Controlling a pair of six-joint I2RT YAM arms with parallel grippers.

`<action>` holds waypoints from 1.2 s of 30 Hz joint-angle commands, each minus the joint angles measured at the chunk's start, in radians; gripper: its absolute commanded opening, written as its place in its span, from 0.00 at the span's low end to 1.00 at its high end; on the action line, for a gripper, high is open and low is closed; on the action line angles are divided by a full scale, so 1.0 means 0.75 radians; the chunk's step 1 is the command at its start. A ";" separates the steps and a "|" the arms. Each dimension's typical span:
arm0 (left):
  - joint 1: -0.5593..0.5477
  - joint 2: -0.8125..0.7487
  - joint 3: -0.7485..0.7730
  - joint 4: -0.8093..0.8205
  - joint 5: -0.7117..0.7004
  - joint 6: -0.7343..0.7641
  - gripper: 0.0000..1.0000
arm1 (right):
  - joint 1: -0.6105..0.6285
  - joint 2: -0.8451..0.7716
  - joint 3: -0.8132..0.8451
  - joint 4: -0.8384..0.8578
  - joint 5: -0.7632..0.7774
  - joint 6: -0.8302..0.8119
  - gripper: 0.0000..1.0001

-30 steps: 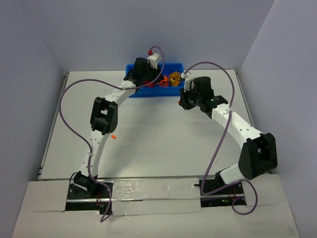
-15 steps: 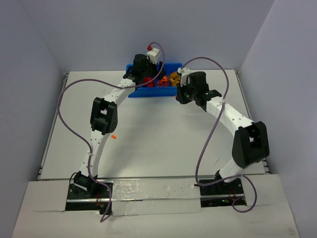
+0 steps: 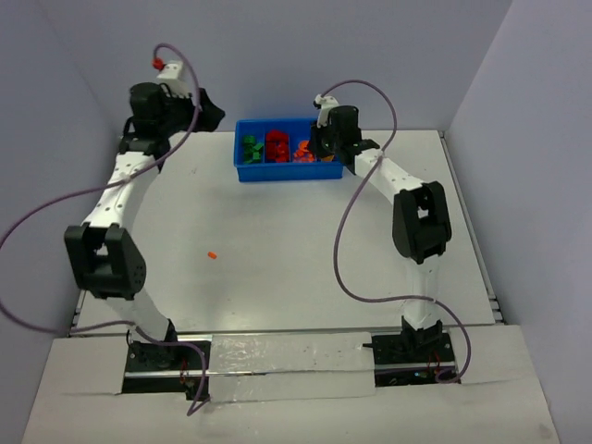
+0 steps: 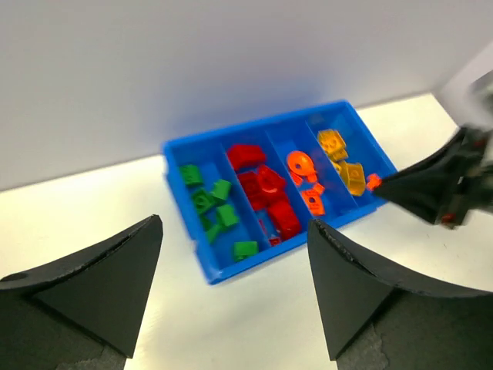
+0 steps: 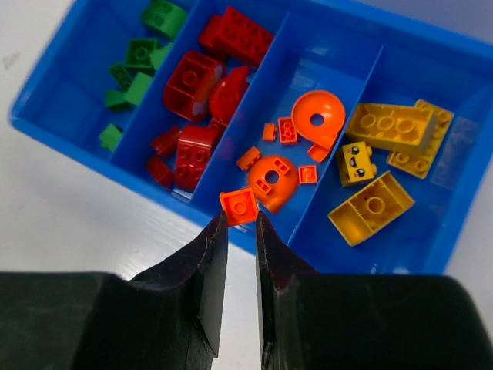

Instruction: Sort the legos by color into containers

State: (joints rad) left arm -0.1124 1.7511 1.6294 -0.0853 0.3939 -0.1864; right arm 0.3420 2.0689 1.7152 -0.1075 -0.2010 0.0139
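The blue tray (image 3: 277,174) stands at the back of the table, its containers holding green, red, orange and yellow legos (image 5: 194,83) from left to right. My right gripper (image 5: 241,218) is shut on a small orange lego (image 5: 239,206), held over the tray's near wall at the orange compartment (image 5: 339,62). In the top view the right gripper (image 3: 321,146) hangs over the tray's right part. My left gripper (image 3: 208,113) is raised at the far left, away from the tray, and its jaws stand open and empty in the left wrist view (image 4: 235,223).
One small orange piece (image 3: 212,253) lies alone on the white table in front of the left arm. Grey walls close in the table at the back and on both sides. The right arm reaches along the table's right half.
The left gripper swung up from over the tray and away to the far left, and is now opening. The right gripper carried the orange lego forward to the tray's near wall.
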 commanded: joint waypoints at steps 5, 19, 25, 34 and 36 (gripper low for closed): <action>0.146 -0.310 -0.335 -0.258 0.142 0.121 0.87 | -0.008 0.315 0.350 0.047 0.036 0.048 0.01; 0.266 -0.412 -0.554 -0.853 0.366 0.887 0.83 | 0.001 0.382 0.422 0.066 0.063 0.026 0.44; 0.273 -0.419 -0.629 -1.071 0.416 1.276 0.78 | 0.014 0.351 0.429 0.060 0.049 0.023 0.50; 0.271 -0.529 -0.868 -1.324 0.452 2.081 0.73 | 0.016 0.091 0.306 -0.031 -0.022 0.040 0.70; 0.271 -0.513 -0.902 -1.372 0.466 2.278 0.71 | 0.016 -0.037 0.207 -0.038 -0.033 0.040 0.83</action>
State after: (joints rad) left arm 0.0872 1.3814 0.9862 -0.9997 0.6836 1.1415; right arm 0.3473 2.2762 1.9352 -0.1416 -0.1956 0.0399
